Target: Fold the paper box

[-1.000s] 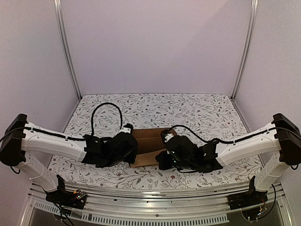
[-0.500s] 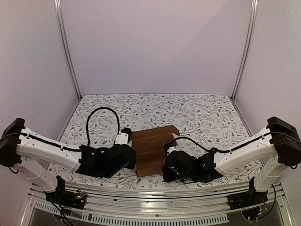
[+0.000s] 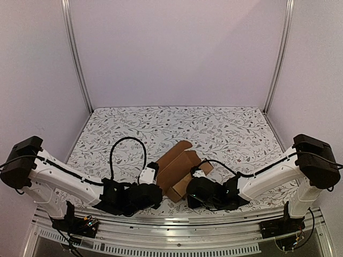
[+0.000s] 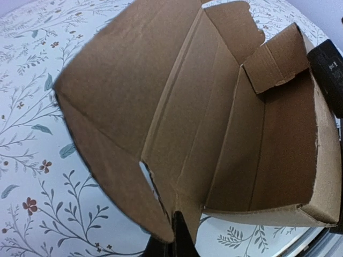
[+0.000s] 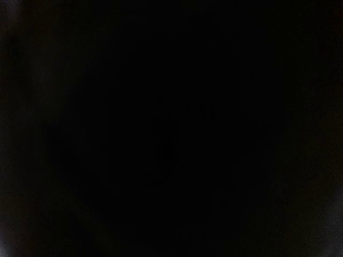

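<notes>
The paper box (image 3: 179,167), half-formed with its flaps standing open, lies tilted at the lower centre of the top view, over the floral bench (image 3: 230,128). At the bottom edge of the left wrist view, the left fingers (image 4: 182,242) pinch its lid's side flap. The right fingers (image 3: 194,188) are pressed together at the box's right end. Whether they grip cardboard cannot be told, as the right wrist view is black.

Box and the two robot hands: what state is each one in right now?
Box: half folded, walls up, lid open.
Left gripper: jaws shut on the lid's side flap.
Right gripper: jaws shut, at the box's right side; whether it grips the box is unclear.
</notes>
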